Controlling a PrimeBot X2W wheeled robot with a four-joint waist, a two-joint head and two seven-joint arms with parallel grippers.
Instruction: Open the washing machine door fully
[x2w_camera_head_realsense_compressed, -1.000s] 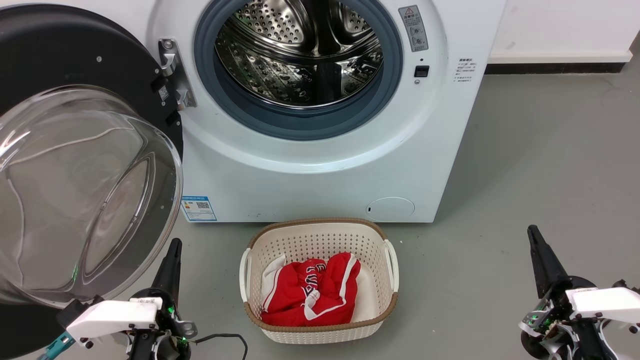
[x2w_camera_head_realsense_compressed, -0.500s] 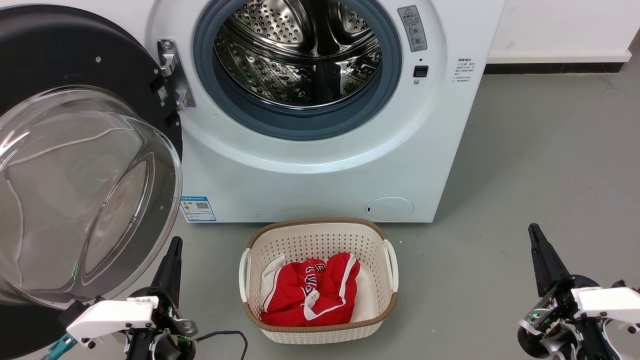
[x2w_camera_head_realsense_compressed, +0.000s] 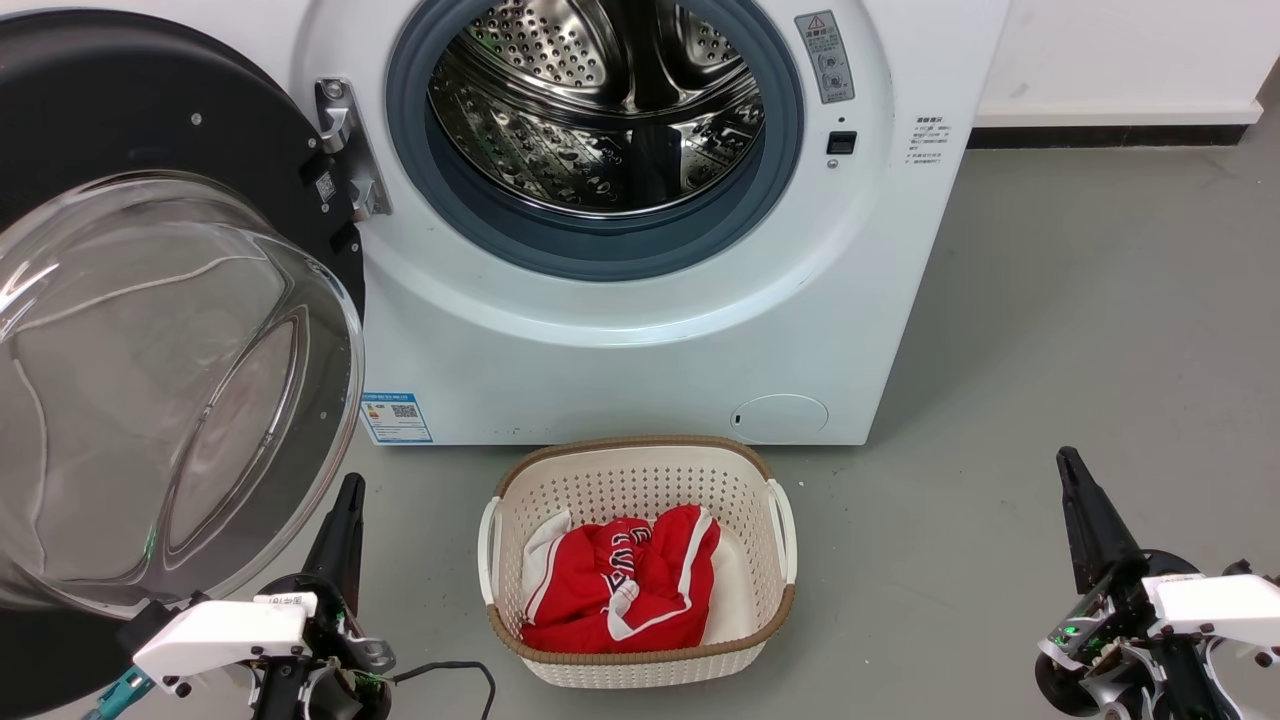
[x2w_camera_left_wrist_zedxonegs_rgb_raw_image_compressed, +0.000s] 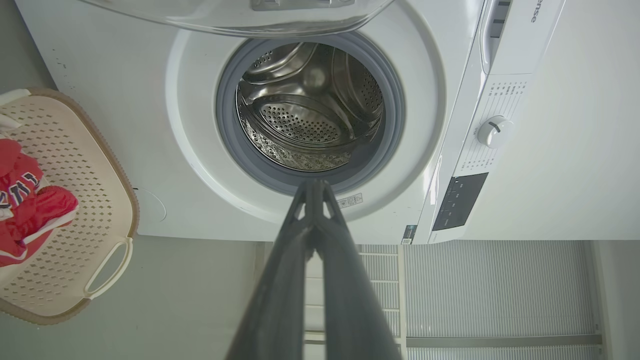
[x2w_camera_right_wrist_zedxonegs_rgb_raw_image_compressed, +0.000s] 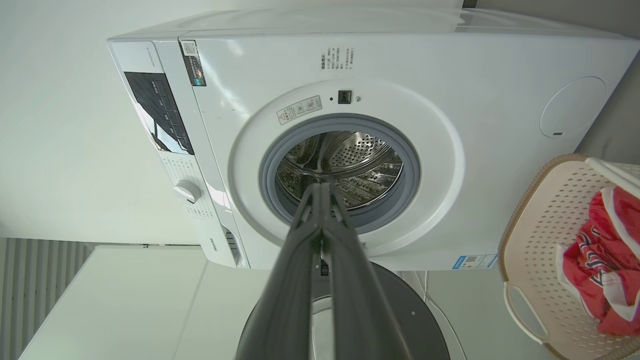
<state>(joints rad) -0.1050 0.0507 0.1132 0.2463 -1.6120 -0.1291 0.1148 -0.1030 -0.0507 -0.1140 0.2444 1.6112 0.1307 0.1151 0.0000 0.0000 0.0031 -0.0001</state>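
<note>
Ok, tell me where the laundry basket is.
In the head view the laundry basket sits on the floor at bottom centre, just before the washing machine, between the left pincer and right pincer.

Lighting's bright, even and soft, so shadows are faint, just a darker patch on the floor (x2w_camera_head_realsense_compressed: 1000, 300) right of the washing machine (x2w_camera_head_realsense_compressed: 620, 350). The washing machine door (x2w_camera_head_realsense_compressed: 150, 400) glass catches pale streaky glare and the drum (x2w_camera_head_realsense_compressed: 600, 110) glints. Wrist views bend straight lines at the edges, and the left claw (x2w_camera_left_wrist_zedxonegs_rgb_raw_image_compressed: 314, 187) goes soft near the lens
</note>
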